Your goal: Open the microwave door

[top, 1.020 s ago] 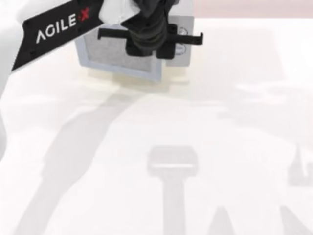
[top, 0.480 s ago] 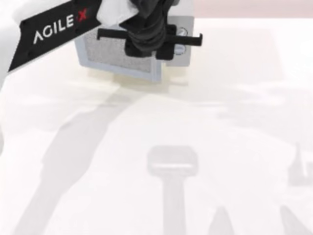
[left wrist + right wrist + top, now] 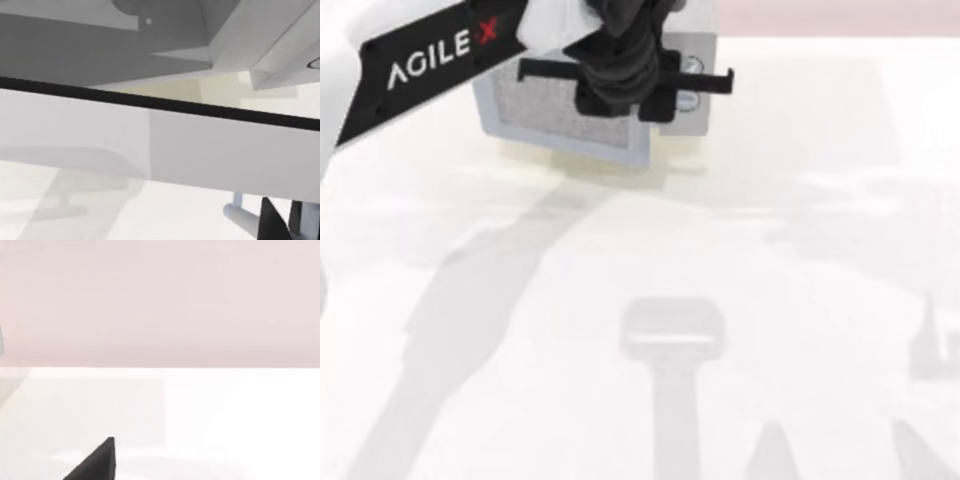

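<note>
White "AGILE X" lettering marks the left arm [image 3: 430,62] above the microwave door [image 3: 560,115]; jaws' state unclear.

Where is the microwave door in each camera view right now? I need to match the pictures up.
Top view: the microwave door is at the upper left, its mesh window partly hidden under the left arm.
Left wrist view: the wide pale panel with a dark top edge across the middle looks like the microwave door, seen very close.
Right wrist view: not in it.
Shared landmark: the white table.
</note>
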